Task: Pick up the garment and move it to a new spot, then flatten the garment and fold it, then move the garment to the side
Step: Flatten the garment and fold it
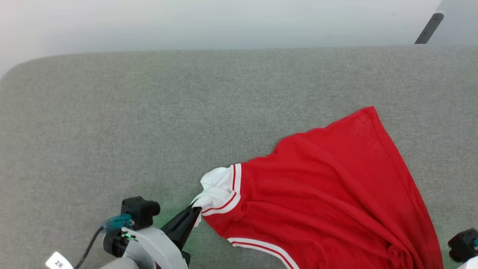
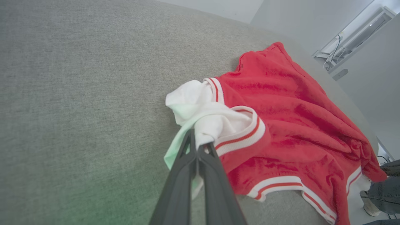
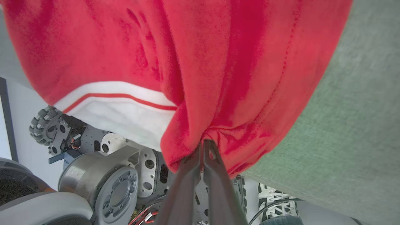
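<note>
While the left gripper clamps the bunched white sleeve of the red shirt, the right gripper pinches a fold of red cloth beside the striped hem — the shirt lies spread over the near right of the grey fabric tabletop, hem hanging off its near edge.

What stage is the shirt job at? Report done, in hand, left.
Done: the garment is gripped at two places. The left gripper is shut on its white sleeve, the right gripper shut on red fabric at the edge hanging off the grey table. In hand: carrying or spreading it; which, I cannot tell. Left: it lies rumpled, not yet flattened, folded or set aside.
</note>
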Available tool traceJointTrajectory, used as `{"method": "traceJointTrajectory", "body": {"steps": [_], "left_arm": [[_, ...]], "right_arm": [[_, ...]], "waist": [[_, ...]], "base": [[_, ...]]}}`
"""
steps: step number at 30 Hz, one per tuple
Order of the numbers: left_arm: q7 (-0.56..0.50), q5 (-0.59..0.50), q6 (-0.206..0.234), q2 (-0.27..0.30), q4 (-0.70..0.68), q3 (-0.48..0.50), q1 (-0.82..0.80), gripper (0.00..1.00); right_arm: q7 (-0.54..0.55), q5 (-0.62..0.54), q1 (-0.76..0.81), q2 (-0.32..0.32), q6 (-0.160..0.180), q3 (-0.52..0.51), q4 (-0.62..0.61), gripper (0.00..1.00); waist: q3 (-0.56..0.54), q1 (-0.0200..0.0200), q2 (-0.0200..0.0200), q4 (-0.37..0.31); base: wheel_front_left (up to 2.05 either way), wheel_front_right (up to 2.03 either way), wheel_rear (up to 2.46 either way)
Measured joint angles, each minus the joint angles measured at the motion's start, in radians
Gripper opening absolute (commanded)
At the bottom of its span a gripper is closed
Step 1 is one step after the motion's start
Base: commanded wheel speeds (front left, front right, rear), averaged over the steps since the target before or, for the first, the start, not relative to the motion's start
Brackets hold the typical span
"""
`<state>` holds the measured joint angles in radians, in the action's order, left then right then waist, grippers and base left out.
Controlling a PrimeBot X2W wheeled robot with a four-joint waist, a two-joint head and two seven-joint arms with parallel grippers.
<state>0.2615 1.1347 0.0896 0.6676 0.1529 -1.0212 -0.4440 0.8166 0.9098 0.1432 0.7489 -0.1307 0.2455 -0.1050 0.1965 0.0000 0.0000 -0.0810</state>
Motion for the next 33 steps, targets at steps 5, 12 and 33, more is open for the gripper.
{"method": "traceJointTrajectory", "body": {"steps": [5,12,33], "left_arm": [[0.0,-0.004,-0.011,-0.004,0.012,-0.003,0.0,0.0],[0.0,-0.03,-0.011,-0.038,0.007,-0.007,-0.007,0.0],[-0.005,-0.103,-0.065,-0.17,0.084,-0.016,-0.147,0.0]], "right_arm": [[0.021,-0.038,0.001,0.011,0.0,-0.087,-0.074,1.0],[0.083,0.029,-0.048,0.07,0.0,-0.351,-0.178,1.0],[-0.126,-0.255,-0.837,-0.012,0.0,0.182,0.449,1.0]], "waist": [[-0.017,0.0,0.0,-0.001],[-0.011,0.0,0.0,0.039],[0.155,0.0,0.0,0.165]], "base": [[0.0,0.0,0.0],[0.0,0.0,0.0],[0.0,0.0,0.0]]}}
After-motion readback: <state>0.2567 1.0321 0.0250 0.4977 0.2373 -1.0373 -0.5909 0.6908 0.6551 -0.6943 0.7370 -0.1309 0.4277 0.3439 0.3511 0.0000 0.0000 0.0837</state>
